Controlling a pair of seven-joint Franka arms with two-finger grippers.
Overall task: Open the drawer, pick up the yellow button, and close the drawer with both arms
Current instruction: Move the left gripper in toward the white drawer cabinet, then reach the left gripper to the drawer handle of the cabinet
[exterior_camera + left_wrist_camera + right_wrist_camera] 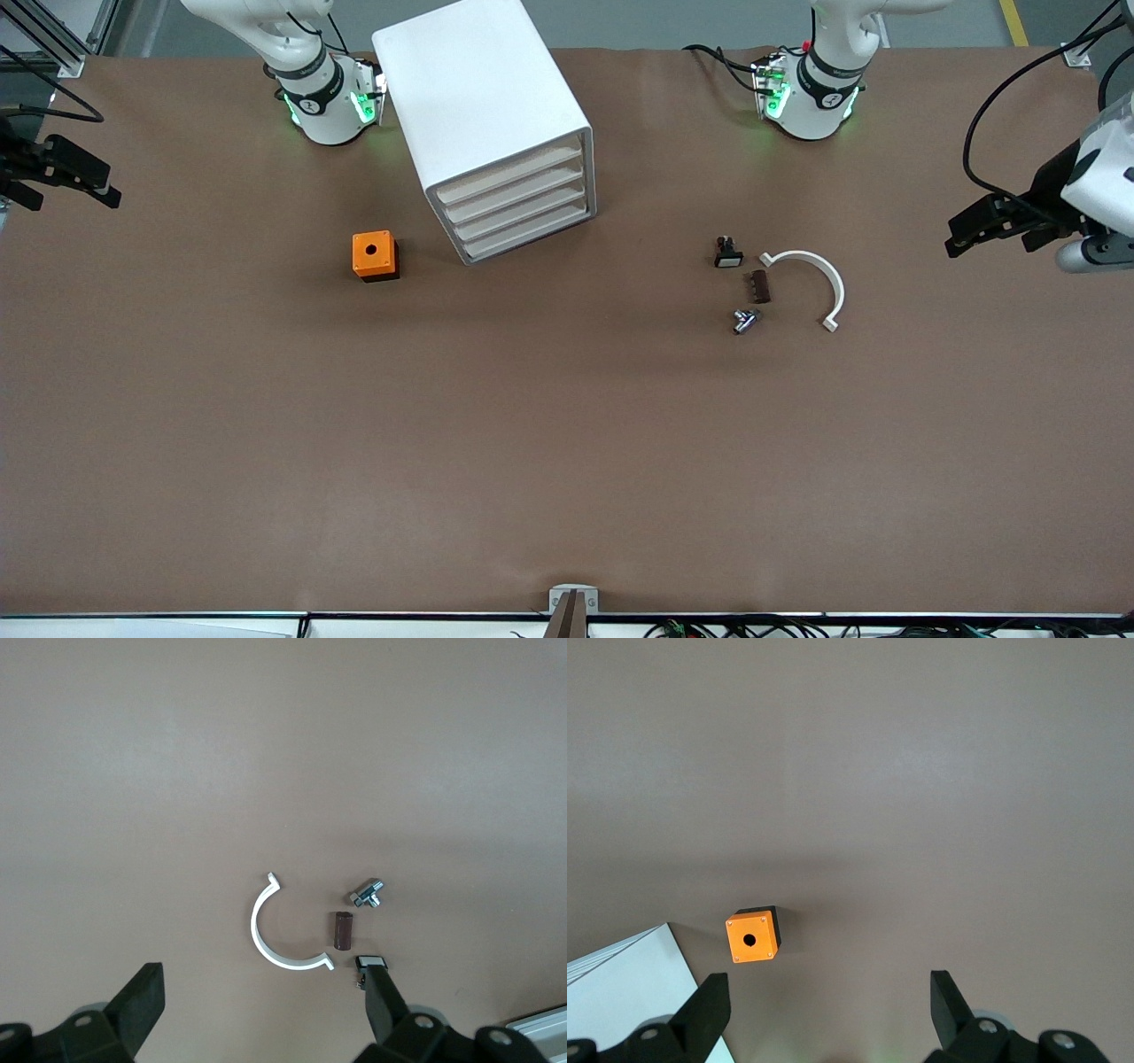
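So both arms are up high at the ends of the table, the right one just waiting, the left one moving. The left gripper (pixel 961 235) hangs over the bare table (pixel 567 461) at its own end, fingers spread wide with nothing between them. The right gripper (pixel 93 182) does the same at the other end, jaws wide apart and empty too.

The white cabinet (pixel 483 97) sits between the two bases, turned at an angle, and all four drawers are pushed in, including the top drawer (pixel 514 173). The button is out on the table.

An orange cube (pixel 374 254) with a hole on top sits just beside the cabinet, toward the right arm's end. Toward the left arm's end there's a little cluster: a white curved clip (pixel 819 279), a small brown block (pixel 760 285), a black part with a white face (pixel 727 253) and a small metal fitting (pixel 746 320).
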